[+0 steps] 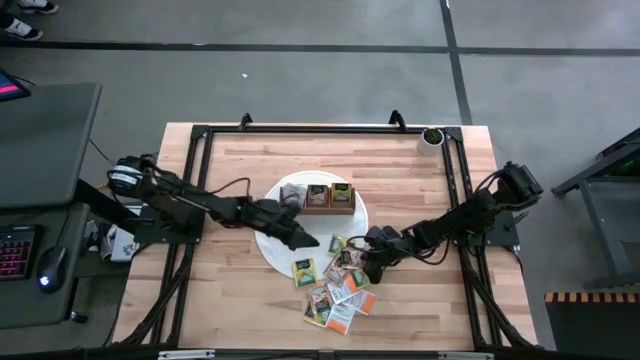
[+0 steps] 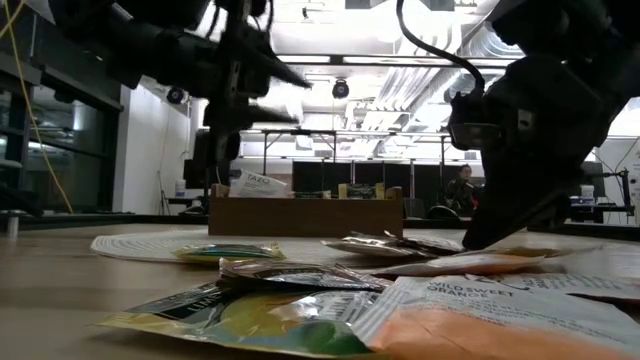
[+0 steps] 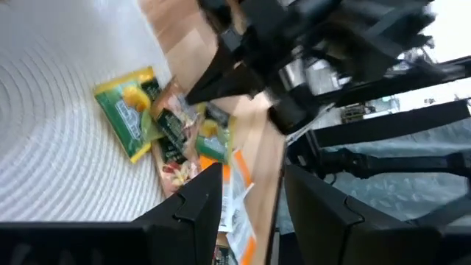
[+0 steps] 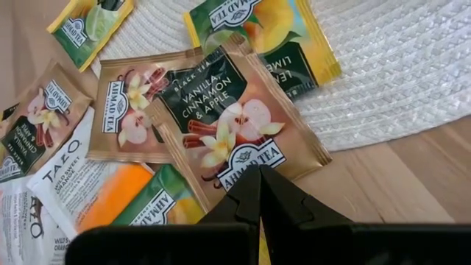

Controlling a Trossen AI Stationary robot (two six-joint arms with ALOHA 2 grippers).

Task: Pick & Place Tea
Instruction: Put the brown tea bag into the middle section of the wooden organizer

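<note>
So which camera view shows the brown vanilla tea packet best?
The right wrist view: the vanilla packet fills it, label readable, at the shut right gripper. The high view shows it tiny; the other views show nothing clear of it.

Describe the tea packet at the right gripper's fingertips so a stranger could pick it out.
Start at the round white woven mat and go to its edge, where packets spill onto the wood. The brown packet overlaps that edge, right at the tips of the shut right gripper. It reads "Vanilla, Cinnamon & Apple"; the packet above it is green and yellow.
</note>
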